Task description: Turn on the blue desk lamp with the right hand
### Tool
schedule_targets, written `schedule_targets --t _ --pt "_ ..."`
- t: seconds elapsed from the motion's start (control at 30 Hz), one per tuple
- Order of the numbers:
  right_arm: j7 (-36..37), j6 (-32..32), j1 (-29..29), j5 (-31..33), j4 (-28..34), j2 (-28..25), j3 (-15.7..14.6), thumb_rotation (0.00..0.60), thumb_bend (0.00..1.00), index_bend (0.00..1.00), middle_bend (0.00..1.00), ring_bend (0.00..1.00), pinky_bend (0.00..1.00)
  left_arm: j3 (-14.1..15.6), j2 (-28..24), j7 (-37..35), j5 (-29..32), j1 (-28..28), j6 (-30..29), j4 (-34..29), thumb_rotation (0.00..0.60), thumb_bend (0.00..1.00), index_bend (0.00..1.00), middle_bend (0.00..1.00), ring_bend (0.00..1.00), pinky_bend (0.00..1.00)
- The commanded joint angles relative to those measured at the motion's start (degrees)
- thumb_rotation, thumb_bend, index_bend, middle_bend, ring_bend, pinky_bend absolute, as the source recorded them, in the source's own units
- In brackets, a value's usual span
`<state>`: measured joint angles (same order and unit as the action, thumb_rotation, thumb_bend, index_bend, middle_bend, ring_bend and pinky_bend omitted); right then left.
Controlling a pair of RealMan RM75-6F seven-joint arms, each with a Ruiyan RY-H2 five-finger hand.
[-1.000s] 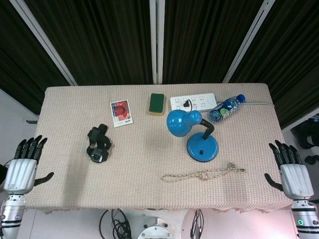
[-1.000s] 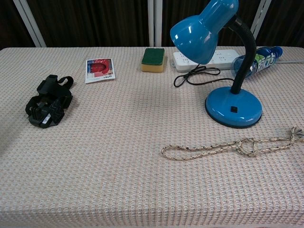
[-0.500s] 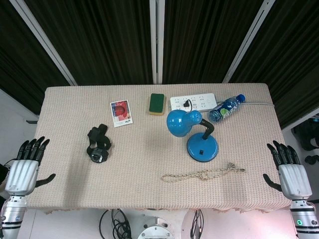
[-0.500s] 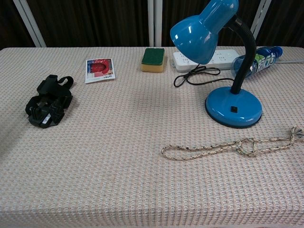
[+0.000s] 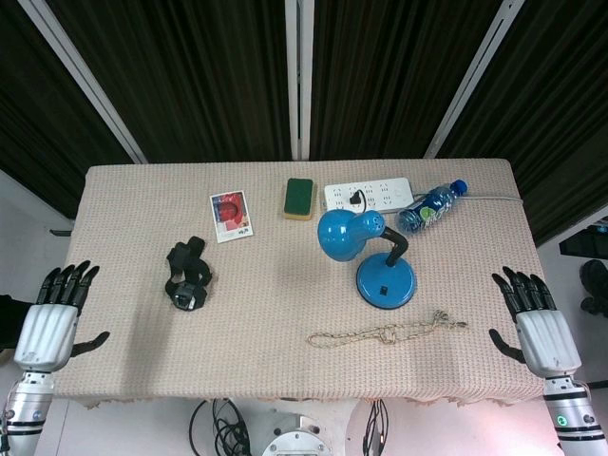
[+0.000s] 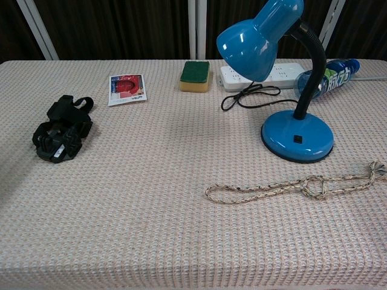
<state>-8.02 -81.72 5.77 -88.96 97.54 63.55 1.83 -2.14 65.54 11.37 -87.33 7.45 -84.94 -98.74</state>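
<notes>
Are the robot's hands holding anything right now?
No. The left hand and right hand are both empty, fingers spread, out at the table's side edges. The blue desk lamp stands untouched.

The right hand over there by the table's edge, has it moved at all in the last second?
Yes. In the head view the right hand has shifted slightly inward, toward the table edge and the rope.
</notes>
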Motion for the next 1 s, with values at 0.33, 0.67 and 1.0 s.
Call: schedule_targets --t 0.33,0.67,1.0 --pt "-3.29 7.83 4.83 -2.09 1.80 2.93 -1.47 0.600 0.29 0.00 0.78 0.73 0.76 0.27 -0.10 0.27 0.09 -0.46 -0.25 0.32 0.600 0.00 0.00 0.01 0.00 0.00" --pt "-8.82 15.24 9.46 3.03 3.78 6.64 0.24 0.600 0.54 0.00 0.94 0.86 0.85 0.38 -0.32 -0.02 0.19 -0.61 -0.10 0.47 0.600 0.00 0.00 0.01 0.00 0.00" --pt "-11.93 25.46 14.65 11.42 3.56 8.13 0.43 0.600 0.78 0.00 0.94 0.86 0.85 0.50 -0.48 -0.32 0.76 -0.63 0.60 0.99 0.600 0.00 0.00 0.01 0.00 0.00"
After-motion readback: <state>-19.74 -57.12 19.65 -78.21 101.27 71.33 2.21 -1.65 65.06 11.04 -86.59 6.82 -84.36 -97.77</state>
